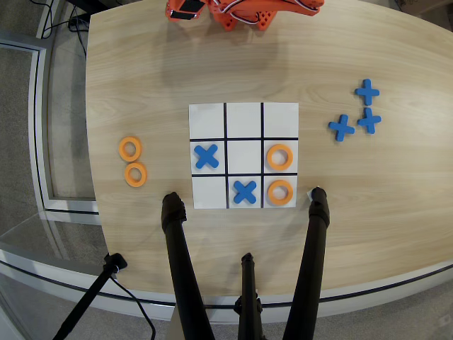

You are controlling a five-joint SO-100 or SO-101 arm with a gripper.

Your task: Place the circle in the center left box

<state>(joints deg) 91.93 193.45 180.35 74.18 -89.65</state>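
An orange ring, the circle (279, 157), is already lying inside the center left box (280, 144), the middle-row cell at the right end of the white grid (243, 120) as the overhead view shows it. The grid is sitting near the middle of the wooden worktop (141, 71). The orange arm (244, 10) is resting folded at the far edge of the worktop, well apart from the board, and its gripper is cropped by the top of the picture, so whether the pincer is spread or pressed together cannot be told.

Judging from how things are lying, the placement looks done. Doing it well now means the arm is staying clear of the board, so no piece is nudged across a black line.

As for what the cells are holding: a second ring (279, 192) is filling the near right cell, one blue cross (206, 156) is occupying the middle-row cell on the left, and another cross (244, 191) is sitting in the near middle cell. The far row and the central cell are standing bare.

Two spare rings (132, 161) are waiting toward the left edge, three spare crosses (357, 110) toward the right edge, and black tripod legs (177, 269) are rising over the near edge.
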